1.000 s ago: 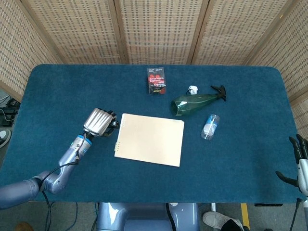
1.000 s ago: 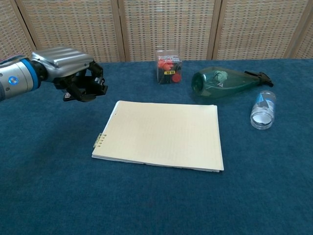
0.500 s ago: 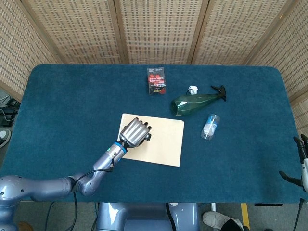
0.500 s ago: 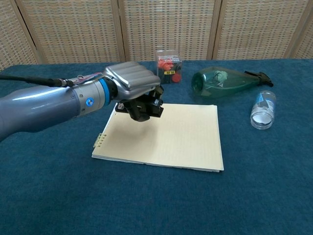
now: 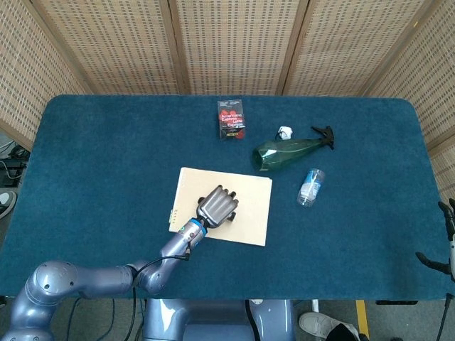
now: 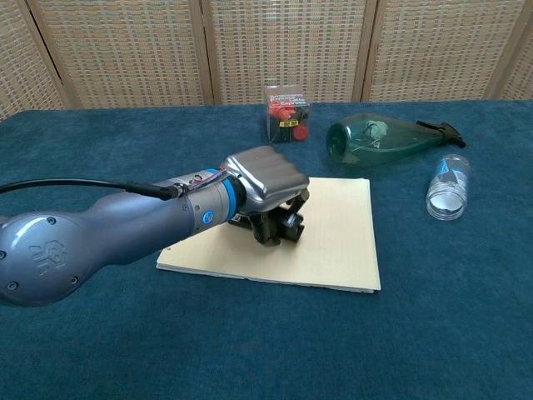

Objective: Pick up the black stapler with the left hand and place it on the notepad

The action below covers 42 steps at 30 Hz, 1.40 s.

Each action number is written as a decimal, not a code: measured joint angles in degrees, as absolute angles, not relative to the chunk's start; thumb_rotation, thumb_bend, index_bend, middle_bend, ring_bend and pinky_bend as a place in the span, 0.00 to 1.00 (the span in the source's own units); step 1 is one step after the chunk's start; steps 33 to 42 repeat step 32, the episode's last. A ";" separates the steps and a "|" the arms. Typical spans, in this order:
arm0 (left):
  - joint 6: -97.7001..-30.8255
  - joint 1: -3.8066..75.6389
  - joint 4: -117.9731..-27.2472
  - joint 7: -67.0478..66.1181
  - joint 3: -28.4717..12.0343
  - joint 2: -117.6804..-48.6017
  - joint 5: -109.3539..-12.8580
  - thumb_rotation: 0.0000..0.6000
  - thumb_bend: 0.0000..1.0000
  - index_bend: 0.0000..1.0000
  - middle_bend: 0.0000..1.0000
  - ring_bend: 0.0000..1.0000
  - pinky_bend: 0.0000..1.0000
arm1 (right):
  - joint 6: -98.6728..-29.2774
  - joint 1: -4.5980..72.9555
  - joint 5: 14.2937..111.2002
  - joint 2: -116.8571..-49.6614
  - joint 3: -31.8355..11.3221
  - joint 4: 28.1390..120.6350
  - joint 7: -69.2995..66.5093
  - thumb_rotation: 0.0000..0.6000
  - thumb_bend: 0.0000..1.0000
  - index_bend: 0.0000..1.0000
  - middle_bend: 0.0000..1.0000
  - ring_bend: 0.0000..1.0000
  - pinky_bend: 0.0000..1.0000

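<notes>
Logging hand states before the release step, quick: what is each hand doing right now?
Left hand: holds the black stapler over the notepad.
Right hand: only partly in view, open and empty.

Robot test lab, blue felt table point(image 5: 106, 142), woven wicker screens point(image 5: 227, 42) behind

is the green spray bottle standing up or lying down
Lying down. The green spray bottle rests on its side on the table, black nozzle pointing toward the robot's right, beyond the notepad.
</notes>
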State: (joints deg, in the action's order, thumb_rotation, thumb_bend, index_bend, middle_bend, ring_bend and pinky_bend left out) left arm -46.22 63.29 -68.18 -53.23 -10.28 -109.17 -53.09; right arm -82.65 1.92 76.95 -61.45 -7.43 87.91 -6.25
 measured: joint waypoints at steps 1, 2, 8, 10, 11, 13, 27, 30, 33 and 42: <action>-46.14 63.31 -68.11 -53.01 -10.18 -109.25 -52.94 1.00 0.00 0.12 0.05 0.13 0.22 | -82.70 1.89 77.02 -61.41 -7.42 87.93 -6.27 1.00 0.00 0.00 0.00 0.00 0.00; -46.14 63.31 -68.17 -52.72 -10.10 -109.24 -52.82 1.00 0.00 0.07 0.02 0.10 0.20 | -82.75 1.86 77.08 -61.38 -7.40 87.95 -6.29 1.00 0.00 0.00 0.00 0.00 0.00; -47.20 62.82 -71.49 -50.20 -10.45 -107.39 -53.61 1.00 0.00 0.01 0.00 0.07 0.17 | -83.20 1.69 77.52 -61.25 -7.31 88.20 -6.38 1.00 0.00 0.00 0.00 0.00 0.00; -48.05 62.45 -73.24 -49.06 -10.76 -106.18 -54.35 1.00 0.00 0.00 0.00 0.05 0.16 | -83.43 1.61 77.76 -61.19 -7.26 88.35 -6.40 1.00 0.00 0.00 0.00 0.00 0.00; -48.80 62.07 -74.68 -48.14 -11.02 -105.12 -54.97 1.00 0.00 0.00 0.00 0.04 0.15 | -83.54 1.56 77.90 -61.15 -7.22 88.45 -6.42 1.00 0.00 0.00 0.00 0.00 0.00; -50.15 61.27 -77.29 -46.55 -11.35 -102.96 -56.16 1.00 0.00 0.00 0.00 0.02 0.13 | -83.77 1.47 78.20 -61.05 -7.12 88.69 -6.43 1.00 0.00 0.00 0.00 0.00 0.00; -66.92 44.70 -97.17 -32.63 -9.72 -79.17 -62.84 1.00 0.00 0.00 0.00 0.00 0.00 | -85.29 1.13 80.74 -60.70 -6.40 90.13 -6.27 1.00 0.00 0.00 0.00 0.00 0.00; -72.17 38.18 -100.01 -29.12 -6.54 -74.30 -64.51 1.00 0.00 0.00 0.00 0.00 0.00 | -85.44 1.15 81.34 -60.71 -6.19 90.43 -6.13 1.00 0.00 0.00 0.00 0.00 0.00; -75.94 33.39 -101.00 -26.11 -3.73 -71.96 -66.34 1.00 0.00 0.00 0.00 0.00 0.00 | -85.44 1.21 81.55 -60.72 -6.08 90.58 -6.13 1.00 0.00 0.00 0.00 0.00 0.00; -75.94 33.39 -101.00 -26.11 -3.73 -71.96 -66.34 1.00 0.00 0.00 0.00 0.00 0.00 | -85.44 1.21 81.55 -60.72 -6.08 90.58 -6.13 1.00 0.00 0.00 0.00 0.00 0.00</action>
